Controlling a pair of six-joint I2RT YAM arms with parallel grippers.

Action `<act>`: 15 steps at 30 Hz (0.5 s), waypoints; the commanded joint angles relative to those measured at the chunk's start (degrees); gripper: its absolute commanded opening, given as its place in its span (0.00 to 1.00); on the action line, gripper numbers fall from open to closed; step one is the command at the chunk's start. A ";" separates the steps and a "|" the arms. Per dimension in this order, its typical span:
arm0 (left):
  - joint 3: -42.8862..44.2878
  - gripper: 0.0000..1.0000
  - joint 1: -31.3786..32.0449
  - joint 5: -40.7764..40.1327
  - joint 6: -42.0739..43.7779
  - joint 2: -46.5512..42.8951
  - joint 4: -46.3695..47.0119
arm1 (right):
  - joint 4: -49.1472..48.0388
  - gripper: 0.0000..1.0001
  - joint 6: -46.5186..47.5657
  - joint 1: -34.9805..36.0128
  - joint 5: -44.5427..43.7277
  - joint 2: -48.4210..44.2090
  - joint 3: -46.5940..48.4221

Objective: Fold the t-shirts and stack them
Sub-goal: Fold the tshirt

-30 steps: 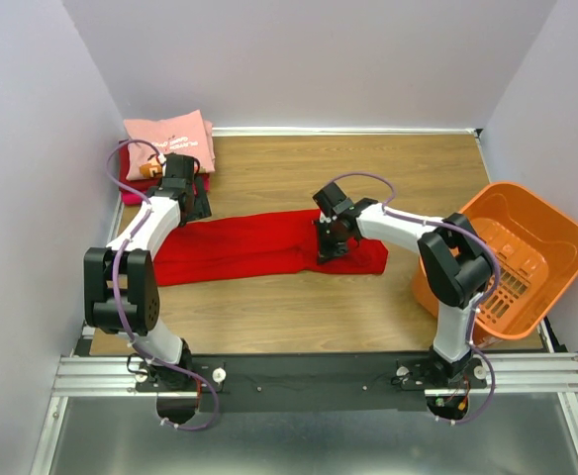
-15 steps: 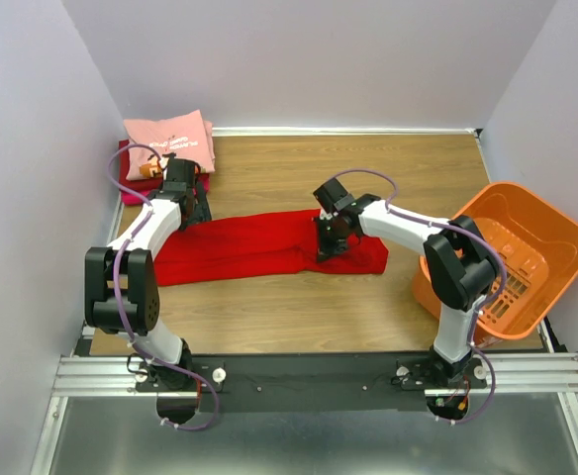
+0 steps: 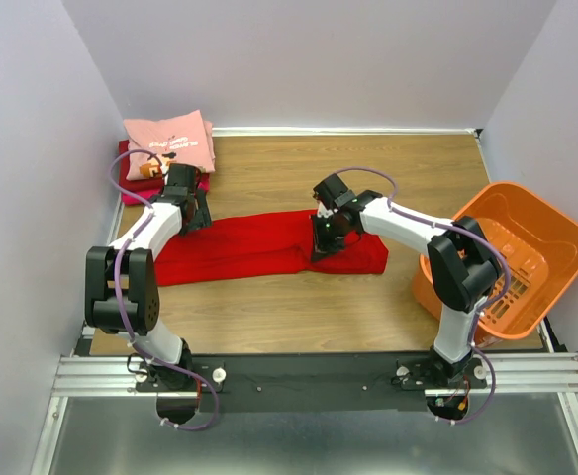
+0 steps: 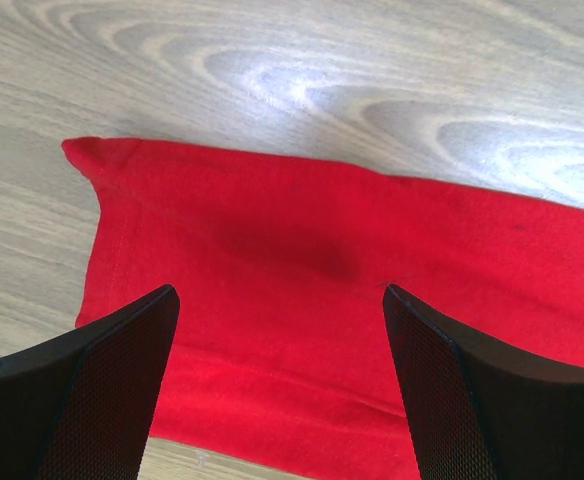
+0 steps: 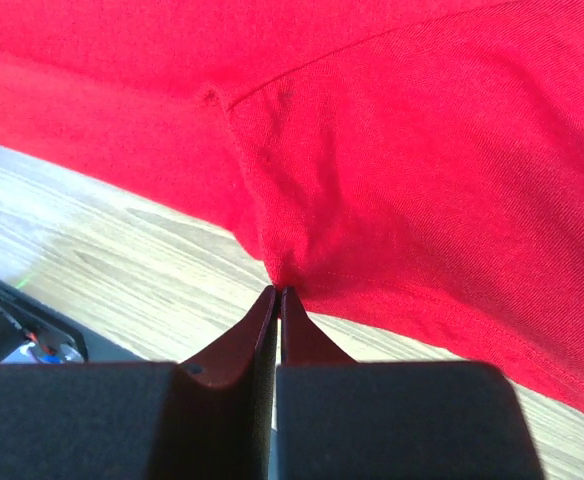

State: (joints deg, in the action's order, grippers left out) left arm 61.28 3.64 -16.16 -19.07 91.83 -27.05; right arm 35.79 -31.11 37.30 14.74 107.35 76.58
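A bright red t-shirt (image 3: 259,242) lies folded into a long band across the middle of the table. It fills the left wrist view (image 4: 302,290) and the right wrist view (image 5: 392,150). My left gripper (image 3: 192,216) is open over the shirt's far left end; its corner shows between the spread fingers (image 4: 112,370). My right gripper (image 3: 319,252) is shut on a pinch of the shirt's near edge (image 5: 277,275) and lifts it slightly. A light pink printed tee (image 3: 170,139) lies folded on top of dark red and magenta tees (image 3: 131,178) at the far left corner.
An orange plastic basket (image 3: 531,233) stands tilted at the right edge of the table (image 3: 368,168). Purple walls close in the left, back and right sides. The stack of folded tees sits just behind my left gripper.
My right gripper has risen slightly with the red cloth in its grip. My left gripper has edged slightly toward me over the shirt's left end.
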 commanded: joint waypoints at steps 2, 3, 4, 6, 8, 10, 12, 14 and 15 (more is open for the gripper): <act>-1.24 0.91 -0.12 0.78 0.53 -1.83 0.68 | 2.00 0.10 -0.88 0.41 3.18 -1.88 1.38; -1.42 0.91 -0.12 0.70 0.53 -1.92 0.68 | 2.18 0.10 -1.05 0.49 3.27 -2.06 1.38; -1.60 0.91 -0.12 0.78 0.53 -2.01 0.77 | 2.27 0.10 -1.05 0.49 3.19 -2.14 1.30; -2.04 0.91 -0.12 0.78 0.52 -2.36 0.77 | 2.44 0.10 -1.14 0.67 3.19 -2.15 1.12; -2.30 0.90 -0.12 0.78 0.61 -2.71 0.77 | 2.53 0.10 -1.14 0.76 2.92 -2.23 0.94; -2.74 0.91 -0.12 0.61 0.53 -3.06 0.77 | 2.71 0.10 -1.49 0.84 3.10 -2.67 1.12; -3.09 0.91 -0.12 0.52 0.61 -3.50 0.77 | 2.71 0.10 -1.67 1.02 3.45 -3.02 1.47; -3.27 0.90 -0.12 0.61 0.53 -3.68 0.77 | 2.79 0.10 -1.67 1.20 3.63 -3.02 1.65; -3.44 0.91 -0.12 0.61 0.53 -3.85 0.77 | 2.88 0.10 -1.76 1.20 3.71 -2.94 1.73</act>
State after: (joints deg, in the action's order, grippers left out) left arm 58.65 3.64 -16.03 -19.05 90.06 -26.94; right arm 36.95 -32.16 37.60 16.47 106.80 76.62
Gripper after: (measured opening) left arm 0.905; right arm 0.098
